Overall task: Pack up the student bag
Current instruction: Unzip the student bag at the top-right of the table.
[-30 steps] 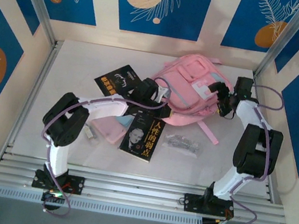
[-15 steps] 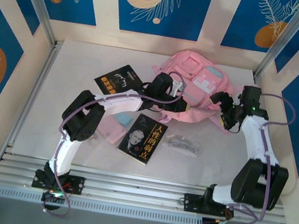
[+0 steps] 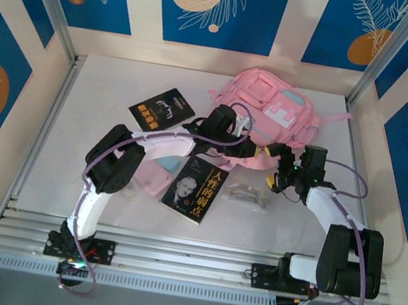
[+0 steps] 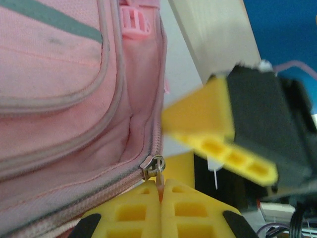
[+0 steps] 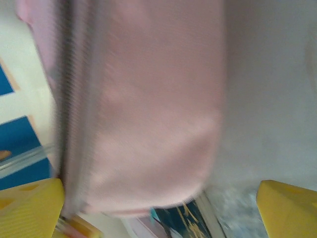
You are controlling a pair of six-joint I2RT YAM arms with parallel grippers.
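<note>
**Entry: zip of the student bag in hand, nothing packed yet**

Layout. The pale worktop (image 3: 88,180) carries everything. The student bag (image 3: 274,111) lies a little right of centre on it, near the back wall, with its front pockets and patch facing up. No other item touches it that we can see.

Items to pack, all nearer the arms than the bag:
- a black book with a portrait cover (image 3: 196,187), near the middle
- a second black book (image 3: 163,108), further left and back
- a flat pink pencil case (image 3: 154,177), partly under the left arm
- a small clear packet (image 3: 248,196), just right of the portrait book

Claws. The left claw (image 4: 161,191) is fully closed. Its two yellow fingers are pressed together on the tab of the zipper pull (image 4: 156,166), at the near side edge of the bag. The right claw (image 5: 158,196) stands wide open. A pink edge of the bag sits between its fingers, and we see no grip there. The two claws are close together.

Step, as we judge it: opening the main compartment, before any loading.

Next move, as we judge it: draw the pull along the line of the zip teeth, not away from the fabric, or the tab may slip out. The bag is soft and light, so we expect it to drag along. The right claw should probably close on the edge it straddles and brace the bag.
</note>
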